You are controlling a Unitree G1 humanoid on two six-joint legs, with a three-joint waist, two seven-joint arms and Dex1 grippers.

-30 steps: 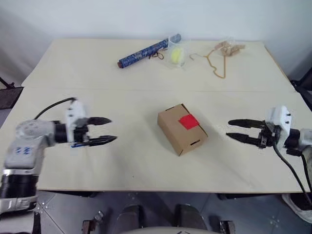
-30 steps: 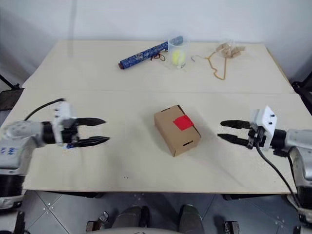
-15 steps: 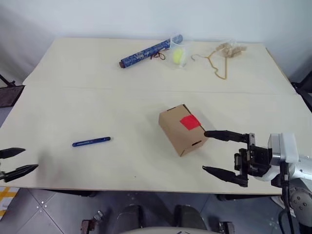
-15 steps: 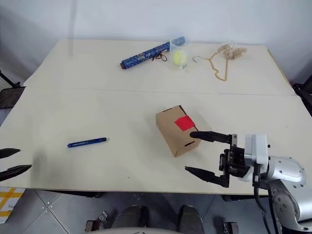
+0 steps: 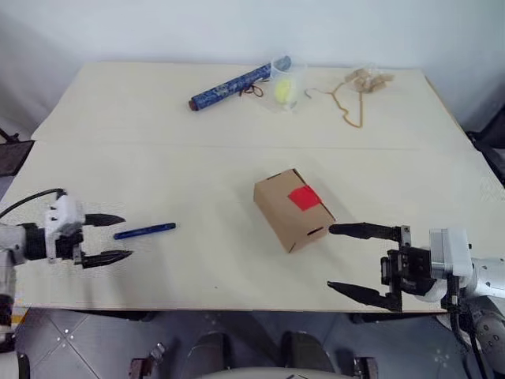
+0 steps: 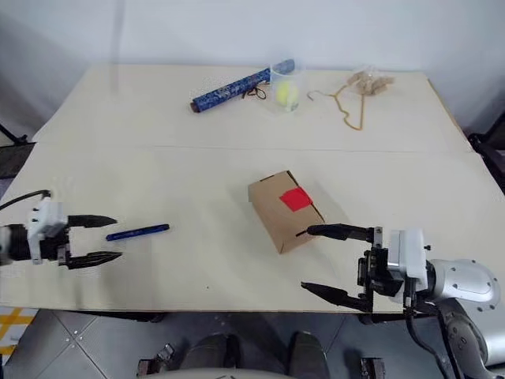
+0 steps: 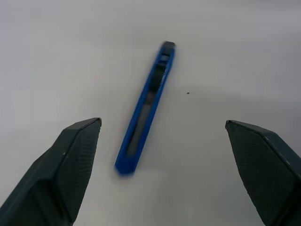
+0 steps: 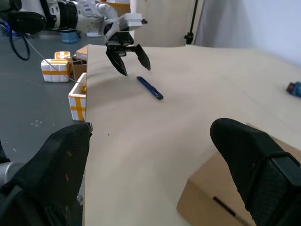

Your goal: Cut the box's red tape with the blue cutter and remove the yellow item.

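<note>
my left gripper [image 5: 110, 238] hangs wide open and empty near the table's [image 5: 158, 134] left edge, its tips just short of the blue cutter [image 5: 144, 230], which lies flat on the tabletop. my right gripper [image 5: 349, 260] is spread wide too, holding nothing, just beside the box [image 5: 293, 208]. the box sits mid-table, closed, red tape [image 5: 304, 197] on top.

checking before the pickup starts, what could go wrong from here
1. The slim blue cutter lies flat on the pale table just ahead of the open left gripper; the fingers may push it away rather than pinch it.
2. The open right gripper sits beside the small brown cardboard box; it could nudge the box and turn the red tape patch.
</note>
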